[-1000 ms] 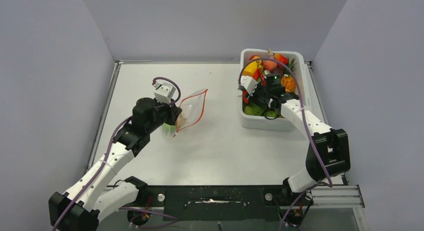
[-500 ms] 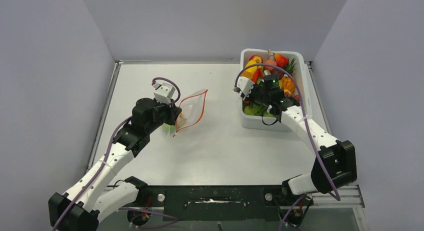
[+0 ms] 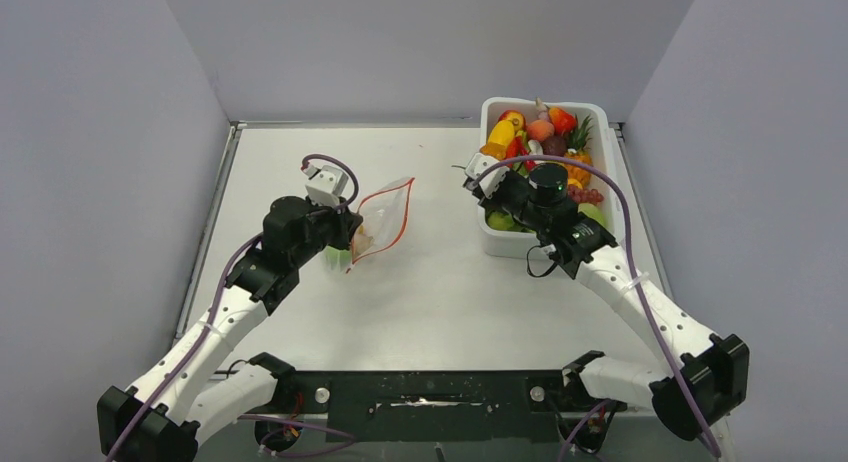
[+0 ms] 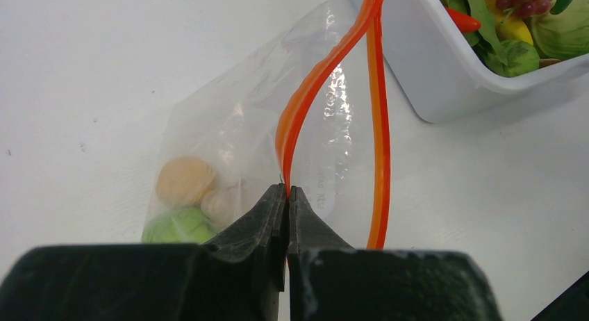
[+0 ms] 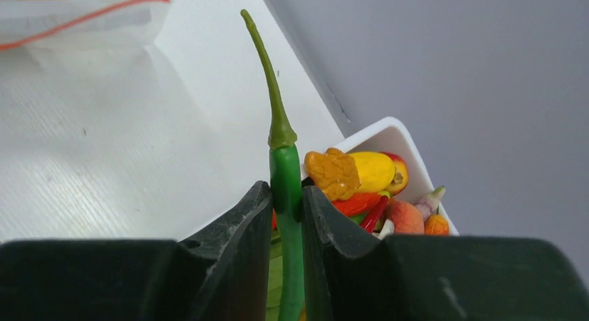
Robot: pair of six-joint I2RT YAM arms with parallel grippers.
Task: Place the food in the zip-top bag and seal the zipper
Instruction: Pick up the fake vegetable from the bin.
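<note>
The left fingers [image 4: 267,211] have not moved over the last second. They stay clenched on the near strip of the zipper [image 4: 305,105], holding the bag [image 3: 385,217] up off the tabletop [image 3: 430,302] at left centre. The right arm has changed most: its elbow has swung out to the near right, and the right fingers [image 5: 243,224] have come up out of the tub [image 3: 530,250] to its left rim. They are grasping a green chili [image 5: 278,126] by its body, with the stem pointing up and away.

The bag's mouth stands open. Its two orange strips bow apart in the middle and meet again at the far end, and the opening faces right toward the tub. A stretch of bare white tabletop lies between bag and tub. The tub sits in the far right corner, near the grey walls.

The bag is thin, clear and crinkled, with glare on its folds. Low inside it lie a round tan piece [image 4: 184,180], a small pale piece [image 4: 219,204] and a leafy green piece [image 4: 177,227], touching one another. The chili is smooth and glossy, with a long curved stem that tapers. The tub is white hard plastic with rounded corners, heaped with shiny red, yellow, orange and green food [image 3: 545,132].
</note>
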